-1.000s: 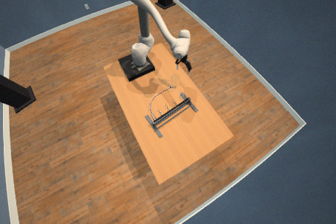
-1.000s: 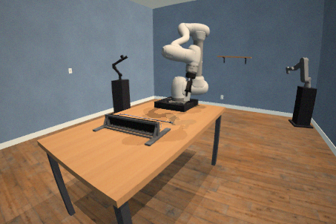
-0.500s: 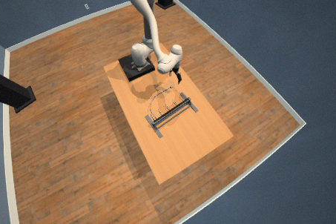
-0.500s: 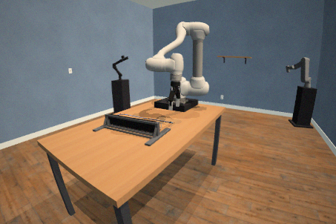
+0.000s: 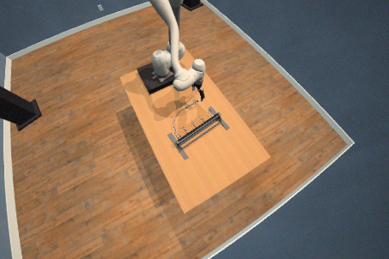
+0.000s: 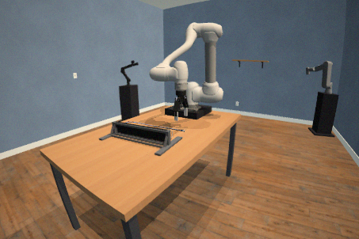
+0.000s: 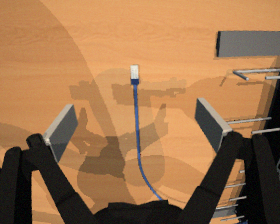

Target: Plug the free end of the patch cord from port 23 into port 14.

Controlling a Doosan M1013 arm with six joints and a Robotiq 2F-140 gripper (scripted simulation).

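Note:
My gripper (image 5: 198, 94) (image 6: 181, 114) (image 7: 135, 111) is wide open and empty, fingers pointing down above the table. In the wrist view the blue patch cord (image 7: 137, 142) (image 5: 174, 123) runs between and below the two finger pads. Its free plug (image 7: 132, 73), clear with a blue boot, lies ahead of the pads, near the middle of their gap. The cord curves back to one end of the black rack (image 5: 198, 130) (image 6: 140, 134). The rack stands upright on grey feet. Port numbers, port 14 and the latch side of the plug cannot be made out.
Several thin metal bars (image 7: 248, 120) stick out from the rack on the cord's side, right of the right finger in the wrist view. A grey rack foot (image 7: 251, 44) lies beyond the plug to the right. The arm's black base (image 5: 154, 81) (image 6: 194, 113) stands on the table (image 5: 219, 171) (image 6: 107, 170).

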